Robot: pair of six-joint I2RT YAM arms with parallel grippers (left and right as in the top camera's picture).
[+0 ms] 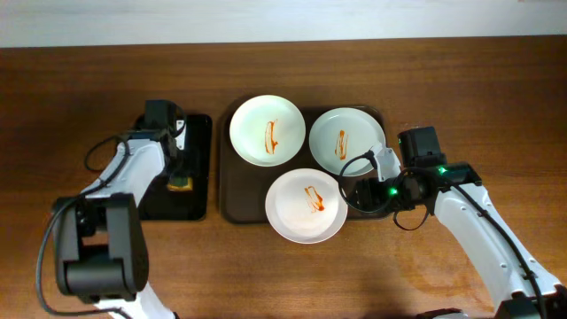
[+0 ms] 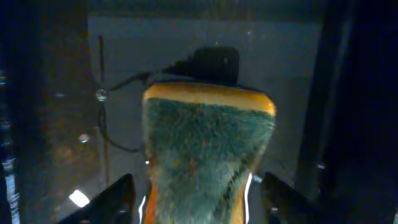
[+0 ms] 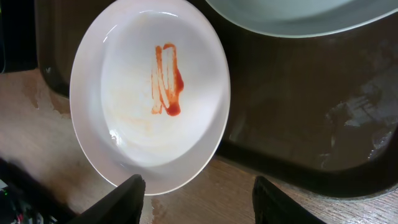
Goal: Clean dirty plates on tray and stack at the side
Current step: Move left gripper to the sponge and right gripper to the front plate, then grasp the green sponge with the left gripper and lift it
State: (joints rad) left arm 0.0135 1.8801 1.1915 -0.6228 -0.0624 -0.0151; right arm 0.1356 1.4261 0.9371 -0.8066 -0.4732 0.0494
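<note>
Three white plates with orange-red smears lie on the dark brown tray [image 1: 232, 199]: one at the back left [image 1: 267, 129], a pale blue-grey one at the back right [image 1: 346, 142], and one at the front [image 1: 306, 206] that overhangs the tray's front rim. My right gripper [image 1: 359, 193] is open and empty, just right of the front plate. In the right wrist view the gripper [image 3: 202, 202] hovers over the table at the front plate's [image 3: 149, 93] edge. My left gripper [image 1: 181, 173] is open around a green-topped orange sponge [image 2: 208, 149], with gaps on both sides.
A smaller black tray [image 1: 199, 159] lies left of the brown tray, with the sponge [image 1: 181, 184] on it. The brown tray's wet bare floor [image 3: 292, 124] shows in the right wrist view. Wooden table [image 1: 443, 89] surrounds everything.
</note>
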